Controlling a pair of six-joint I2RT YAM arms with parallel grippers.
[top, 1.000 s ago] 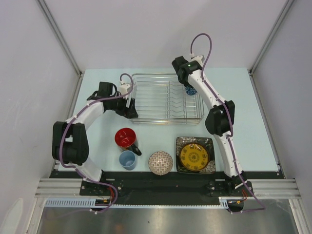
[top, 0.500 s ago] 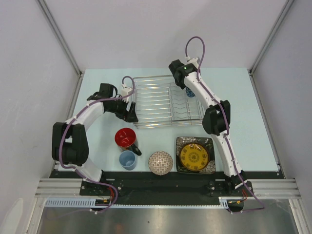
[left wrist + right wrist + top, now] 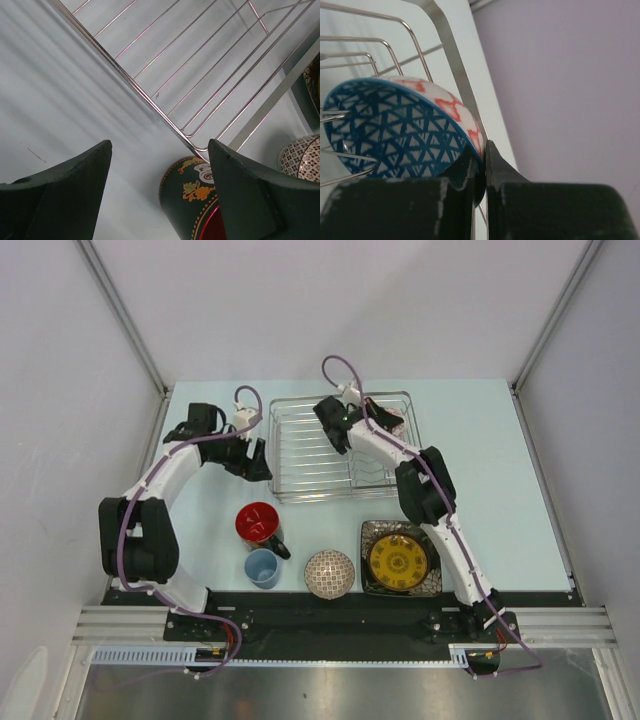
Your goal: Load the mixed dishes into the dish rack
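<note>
Up at the far right corner of the dish rack (image 3: 300, 492), the blue-patterned bowl (image 3: 395, 125) sits tipped on its side among the wire tines. Its blue inside faces the middle of the rack and its red-and-white outside faces the corner post. The right gripper (image 3: 481, 160) is pinched tight on the bowl's rim, one finger inside and one outside. From where I stand, placing looks to be the step in hand, and the bowl seems almost home. To do it well, I'd ease the bowl down until the wires take its weight in a slot. Only then would I part the fingers, just enough to free the rim. The withdrawal should go back along the line of the rim, so the outer finger doesn't catch the post or drag the light rack across the table (image 3: 500, 440). The left gripper (image 3: 159, 150) hangs with its jaws wide apart and holding nothing, just outside the rack's near left corner above the skull-print mug (image 3: 187, 200). Lined along the near edge are the small light-blue cup (image 3: 262, 567), the pinkish-beige bowl (image 3: 329, 573) and the yellow plate (image 3: 398, 558), which is stacked on the dark square plate (image 3: 372, 534).
</note>
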